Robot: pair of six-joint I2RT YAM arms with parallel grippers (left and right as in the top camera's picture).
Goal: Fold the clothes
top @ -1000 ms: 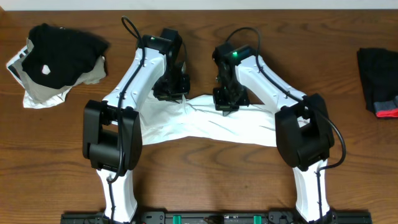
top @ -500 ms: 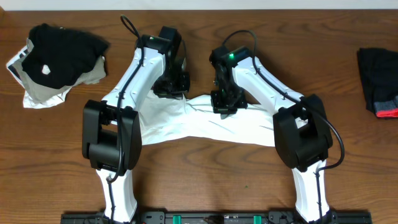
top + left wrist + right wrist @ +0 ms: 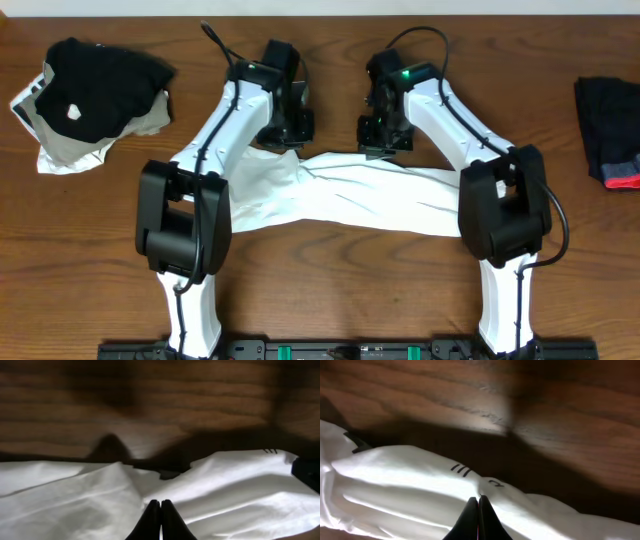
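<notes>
The white T-shirt [image 3: 350,197] lies bunched in a wide band across the middle of the wooden table, between my two arms. At its far edge on the left, my left gripper [image 3: 288,143] is shut on the white cloth [image 3: 75,500]; the left wrist view shows the black fingertips [image 3: 161,503] pressed together on it. My right gripper [image 3: 378,150] is shut on the far edge further right. Its tips [image 3: 478,499] pinch a small peak of fabric [image 3: 410,475] just below some black printed marks [image 3: 461,470].
A black garment with a white spot [image 3: 95,85] sits on a pale heap at the far left. A black garment with red trim [image 3: 610,140] lies at the right edge. Bare wood [image 3: 330,60] shows beyond the grippers.
Both grippers have moved toward the far side of the table, the right one also to the right. The shirt's far edge has been drawn along with them.
</notes>
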